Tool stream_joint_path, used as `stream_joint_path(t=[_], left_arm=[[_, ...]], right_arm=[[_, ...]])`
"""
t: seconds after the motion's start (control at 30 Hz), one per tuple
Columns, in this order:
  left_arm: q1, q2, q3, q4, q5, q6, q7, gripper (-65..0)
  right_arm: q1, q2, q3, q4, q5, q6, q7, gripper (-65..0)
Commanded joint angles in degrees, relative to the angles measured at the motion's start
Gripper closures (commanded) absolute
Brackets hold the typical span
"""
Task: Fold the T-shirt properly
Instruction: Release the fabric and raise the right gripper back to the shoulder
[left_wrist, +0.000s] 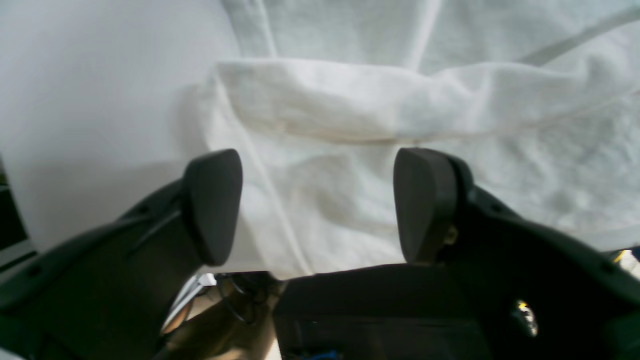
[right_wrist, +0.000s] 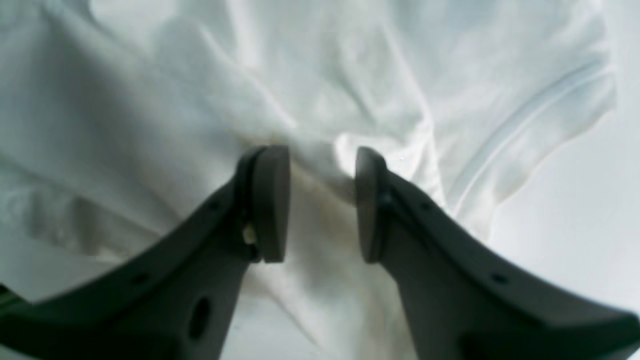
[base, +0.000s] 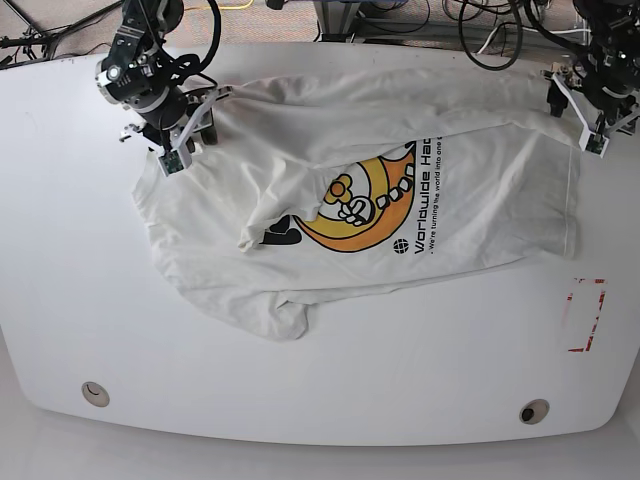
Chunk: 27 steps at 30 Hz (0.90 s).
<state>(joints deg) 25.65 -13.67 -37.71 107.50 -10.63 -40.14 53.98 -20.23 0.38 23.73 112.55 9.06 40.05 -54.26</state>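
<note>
Both grippers sit at the far edge of the counter, one over each end of the T-shirt. Right gripper, by the far left corner in the base view, has its jaws partly apart with a raised ridge of white cloth running between them; whether the pads actually bite that ridge is hard to tell from the blurred wrist view. Left gripper, by the far right corner, is spread wide above a rolled hem and holds nothing.

As for progress, the shirt lies rumpled across the far half of the counter, with one flap thrown over part of the yellow-orange print and a bunched corner trailing toward the near left. No clean fold shows yet. My judgement is that the work is at its start: the cloth needs to be spread flat before the sides and length can be folded.
</note>
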Motion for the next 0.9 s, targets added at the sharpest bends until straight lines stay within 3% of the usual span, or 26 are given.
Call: stream_joint_path(t=[0.0,0.3,0.5,0.87], left_arm=[[-0.29,-1.32,-0.57,-1.26,-0.22,0.14,-0.83,-43.9],[-2.57,-3.52,-0.31,-9.44,-0.14,0.14,-1.18,-43.9],[-2.4,-4.48,-0.22,-13.04,-0.05,0.14,-6.72,-43.9],[-2.4,-5.8,0.92,-17.96,2.94,0.14,-9.1,-43.9]], right_arm=[[-0.47,1.77,0.23,-0.16,0.57,-0.05,2.08,-22.5],[-2.06,5.55,2.96,-6.4,1.09,-0.05,6.13,-22.5],[-2.32,7.84,5.42,-8.42,1.09,-0.05,6.66,-22.5],[-3.82,9.42,10.16,-8.07,0.65,-0.05,6.39,-22.7]])
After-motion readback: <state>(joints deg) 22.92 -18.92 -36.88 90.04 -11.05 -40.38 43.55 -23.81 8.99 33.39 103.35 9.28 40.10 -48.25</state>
